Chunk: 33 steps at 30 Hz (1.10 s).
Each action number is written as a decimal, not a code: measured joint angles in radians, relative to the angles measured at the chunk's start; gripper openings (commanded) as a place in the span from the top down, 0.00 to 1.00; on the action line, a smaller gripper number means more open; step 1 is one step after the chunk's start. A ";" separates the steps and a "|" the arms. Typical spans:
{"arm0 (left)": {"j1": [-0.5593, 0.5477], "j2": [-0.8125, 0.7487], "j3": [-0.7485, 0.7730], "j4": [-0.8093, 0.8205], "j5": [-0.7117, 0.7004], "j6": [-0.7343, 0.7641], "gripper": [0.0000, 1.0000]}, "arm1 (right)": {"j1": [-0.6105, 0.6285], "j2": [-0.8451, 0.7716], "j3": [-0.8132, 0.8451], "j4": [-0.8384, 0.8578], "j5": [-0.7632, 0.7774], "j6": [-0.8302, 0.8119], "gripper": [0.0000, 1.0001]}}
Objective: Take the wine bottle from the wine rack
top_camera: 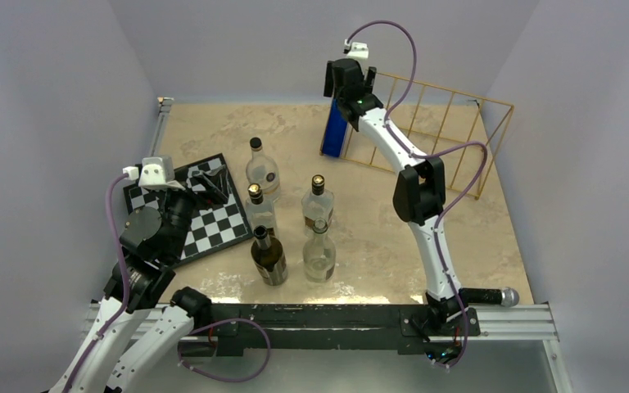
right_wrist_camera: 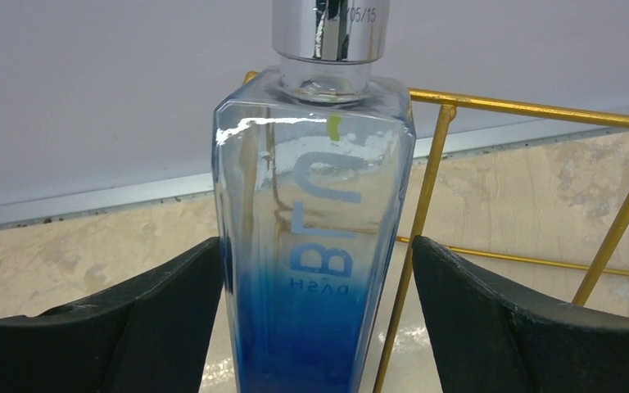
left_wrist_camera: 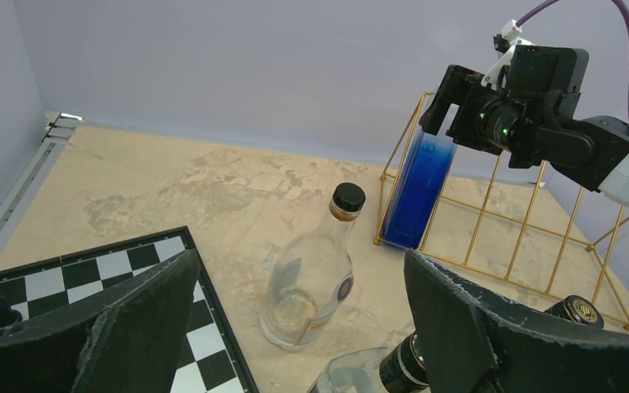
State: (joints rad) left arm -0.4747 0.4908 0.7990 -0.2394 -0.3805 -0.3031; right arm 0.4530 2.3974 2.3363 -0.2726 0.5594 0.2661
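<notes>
A tall blue glass bottle [top_camera: 335, 131] with a silver cap stands in the left end of the gold wire wine rack [top_camera: 450, 131] at the back of the table. My right gripper [top_camera: 340, 102] is open, with one jaw on each side of the bottle. In the right wrist view the bottle [right_wrist_camera: 311, 246] fills the gap between the jaws. The left finger lies against the glass, and the right finger stands a little off it behind a gold bar [right_wrist_camera: 426, 213]. The left wrist view shows the bottle [left_wrist_camera: 418, 188] and rack [left_wrist_camera: 524, 270] too. My left gripper [top_camera: 213, 184] is open and empty over the checkerboard.
A black-and-white checkerboard [top_camera: 205, 221] lies at the left. Several bottles stand mid-table: a round clear one [top_camera: 262, 172], two clear ones [top_camera: 260, 211] [top_camera: 317, 206], a dark one [top_camera: 269, 260] and another clear one [top_camera: 319, 257]. Walls close in on the left, back and right.
</notes>
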 measured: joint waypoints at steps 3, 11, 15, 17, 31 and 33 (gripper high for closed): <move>0.000 0.000 0.000 0.000 0.000 0.000 0.01 | 0.000 0.031 0.041 -0.011 0.022 -0.002 0.15; 0.000 0.000 0.000 0.000 0.000 0.000 0.01 | 0.000 0.048 0.061 -0.012 0.029 -0.016 0.32; 0.000 0.000 0.000 0.000 0.000 0.000 0.01 | 0.002 0.047 0.053 0.006 0.024 -0.032 0.43; 0.000 0.002 0.000 0.000 0.000 0.000 0.01 | 0.003 0.041 0.031 0.035 0.025 -0.041 0.51; 0.000 0.006 0.000 0.008 -0.001 0.000 0.01 | 0.012 -0.120 -0.251 0.243 -0.074 -0.119 0.81; 0.000 0.006 0.000 0.008 -0.001 0.000 0.01 | 0.012 -0.150 -0.294 0.269 -0.116 -0.135 0.84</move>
State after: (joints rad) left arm -0.4747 0.4965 0.7990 -0.2314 -0.3813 -0.3031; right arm 0.4652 2.2478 2.0418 -0.0032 0.4435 0.1307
